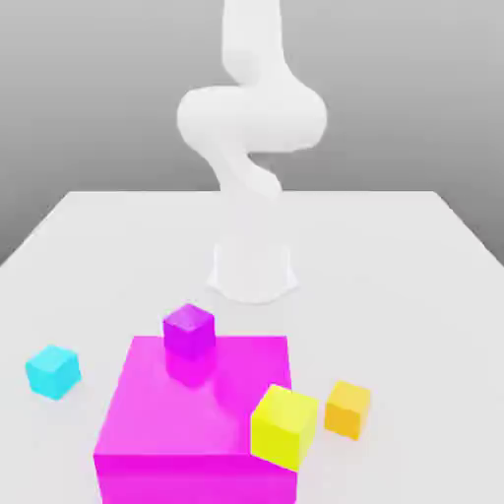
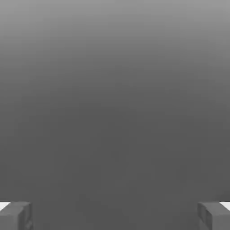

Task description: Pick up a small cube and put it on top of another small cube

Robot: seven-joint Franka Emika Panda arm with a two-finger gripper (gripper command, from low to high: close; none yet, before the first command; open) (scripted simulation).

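the gripper (image 2: 115, 215) stands wide, its two fingertips (image 2: 15, 215) far apart at the edges of the hand view with nothing between them, only plain grey beyond. it holds nothing.

the landmark is the magenta block (image 1: 197, 433), a big flat slab on the white table (image 1: 394, 256) in front of the arm (image 1: 251, 118). the orange cube (image 1: 347, 409) sits on the table just off the block's corner toward the exterior view's right, apart from the block. the yellow cube (image 1: 284, 425) lies between, at that same corner of the block and just beside the orange cube. the purple cube (image 1: 188, 330) sits at the block's far edge, on the arm's side. a cyan cube (image 1: 52, 371) rests well off the block's other side.

the arm rises upright behind the block, on its far side, and the orange cube lies beside the block, nearer the camera than the arm. the coming move likely calls for a reach out beside the block and down.

being a cube, the orange piece has no long axis. it sits flat, turned slightly so one vertical edge faces the camera. the jaws would probably need squaring to its faces.
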